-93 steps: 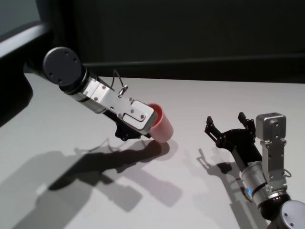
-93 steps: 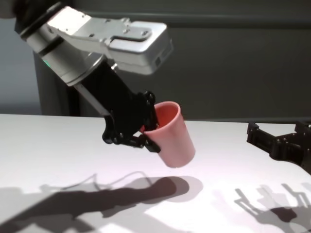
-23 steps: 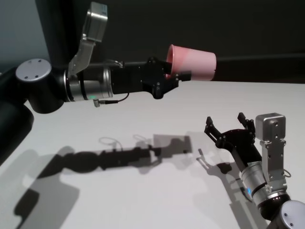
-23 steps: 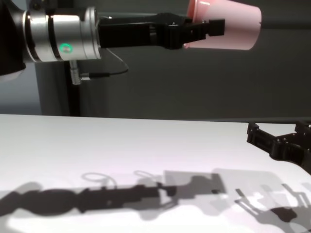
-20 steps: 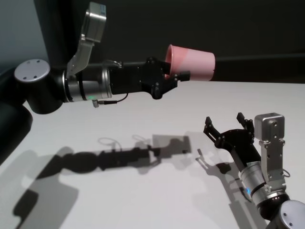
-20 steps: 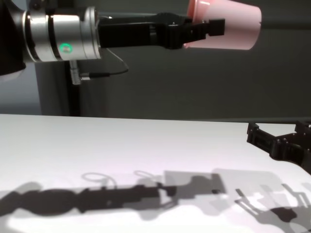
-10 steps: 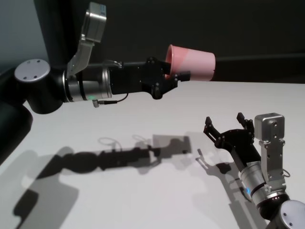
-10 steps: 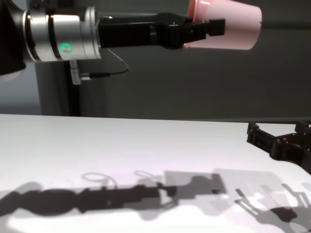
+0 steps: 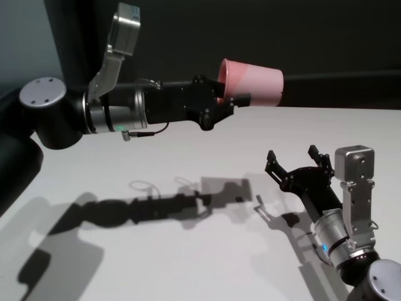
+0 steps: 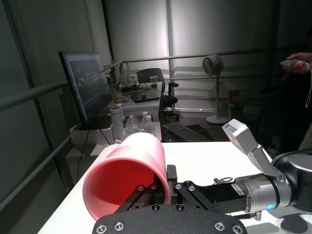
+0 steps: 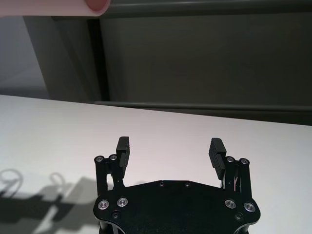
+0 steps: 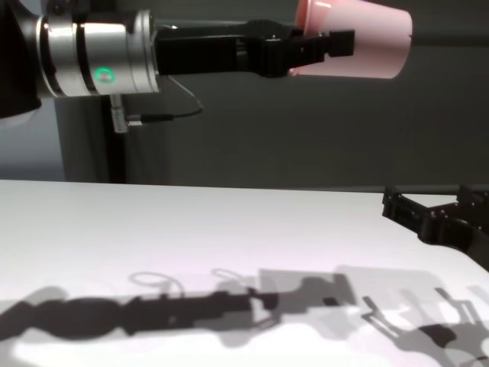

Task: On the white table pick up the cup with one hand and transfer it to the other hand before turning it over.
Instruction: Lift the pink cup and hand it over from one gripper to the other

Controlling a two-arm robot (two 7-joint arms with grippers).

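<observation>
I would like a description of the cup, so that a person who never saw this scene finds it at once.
Start at the white table and follow the left arm, which reaches out high above it. At its tip the left gripper clamps the rim of the cup, which lies on its side in the air. It is the only pink thing here; the right gripper is open and low, near the table.

cup [image 9: 254, 83]: smooth matt pink plastic | tabletop [image 9: 188, 263]: matt white (smooth, no grain) | left tool [image 9: 230, 100]: matt black, metal-looking
</observation>
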